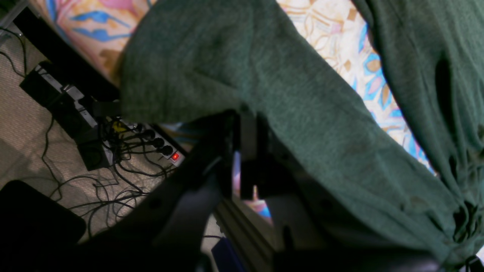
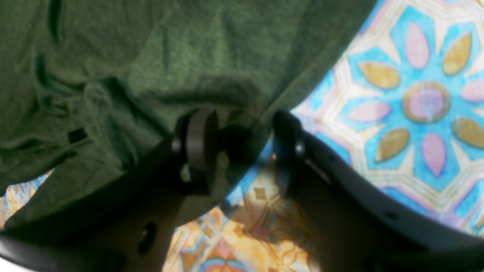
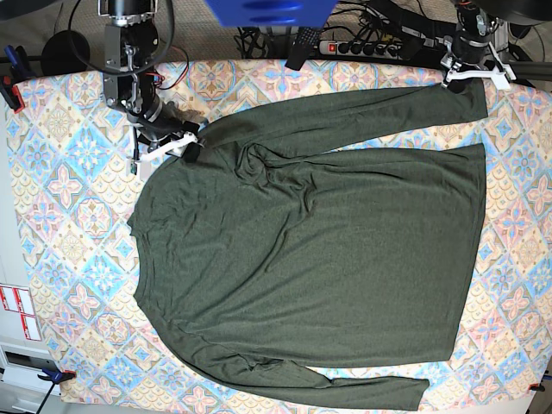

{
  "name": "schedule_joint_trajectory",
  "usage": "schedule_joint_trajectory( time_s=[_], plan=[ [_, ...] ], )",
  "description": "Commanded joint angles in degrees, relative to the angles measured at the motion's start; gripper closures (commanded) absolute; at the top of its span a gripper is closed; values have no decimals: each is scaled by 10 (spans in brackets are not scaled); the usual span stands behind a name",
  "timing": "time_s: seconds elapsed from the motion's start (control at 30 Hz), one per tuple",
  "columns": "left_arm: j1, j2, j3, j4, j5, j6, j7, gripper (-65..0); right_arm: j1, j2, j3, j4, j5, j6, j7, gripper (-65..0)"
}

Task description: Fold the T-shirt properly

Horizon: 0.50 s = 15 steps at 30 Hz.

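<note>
Patterned tiles in blue, pink and tan cover the table under your T-shirt, which lies spread flat. Your left gripper is clenched on the sleeve cuff at the far edge, a power strip and cables on the floor beyond it. Your right gripper straddles the shoulder seam, jaws apart; contact is blurred.

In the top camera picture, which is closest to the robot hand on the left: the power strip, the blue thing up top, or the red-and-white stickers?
From the right gripper:
1. Blue thing, top middle.
2. Stickers, lower left edge; clearly farther.
3. Power strip, top, further right.
</note>
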Motion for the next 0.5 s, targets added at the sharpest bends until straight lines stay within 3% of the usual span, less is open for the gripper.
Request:
schedule_joint_trajectory(
  time_s=[0.0,0.2,0.47],
  plan=[
    [9,-7,-3,8,-1,-4,-6,0,0,3,1,2,4,-6,-8,-242],
    [11,-7,-3,8,-1,-4,-6,0,3,3,1,1,7,-6,-8,-189],
    [14,-7,-3,8,-1,-4,-6,0,36,3,2,-63,7,-6,-8,-182]
  ],
)
